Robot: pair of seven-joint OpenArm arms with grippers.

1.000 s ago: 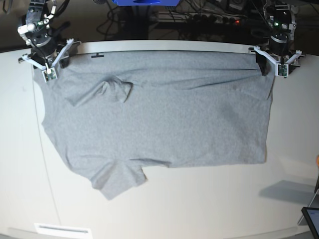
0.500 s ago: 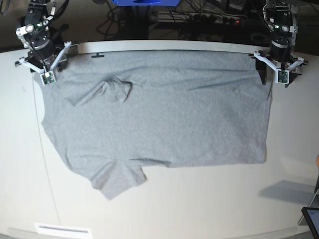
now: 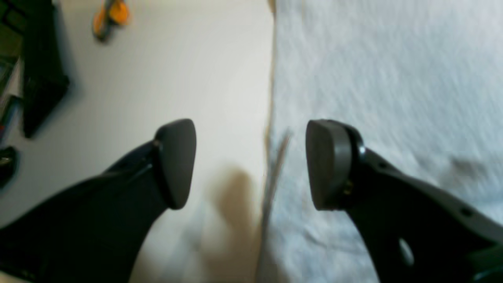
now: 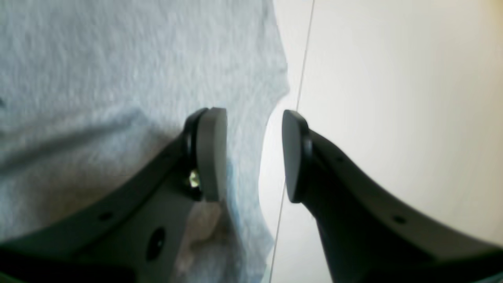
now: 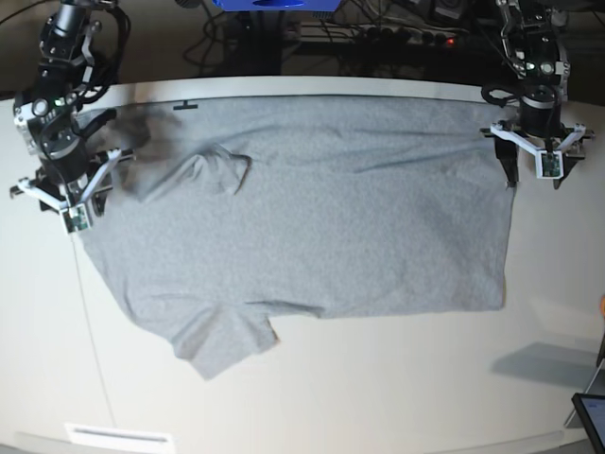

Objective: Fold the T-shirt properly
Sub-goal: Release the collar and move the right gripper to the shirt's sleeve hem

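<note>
The grey T-shirt (image 5: 312,218) lies spread flat on the white table (image 5: 378,378), plain side up. One sleeve (image 5: 213,170) is folded onto the body and the other sleeve (image 5: 222,340) sticks out toward the near edge. My right gripper (image 5: 68,184) hovers open at the shirt's left edge. In the right wrist view, that gripper (image 4: 254,155) straddles the shirt's edge (image 4: 271,98). My left gripper (image 5: 534,165) hovers open at the far right corner. In the left wrist view, this gripper (image 3: 251,165) straddles the hem (image 3: 271,157). Neither holds cloth.
Cables and a power strip (image 5: 378,38) run beyond the table's far edge. A dark tablet corner (image 5: 591,416) sits at the near right. An orange object (image 3: 108,17) and black gear (image 3: 39,78) lie on the table beside the left gripper. A seam (image 5: 90,312) crosses the table's left part.
My right gripper has come off the far left corner and moved toward the near side along the shirt's left edge. My left gripper has shifted slightly nearer. The shirt has stayed put.
</note>
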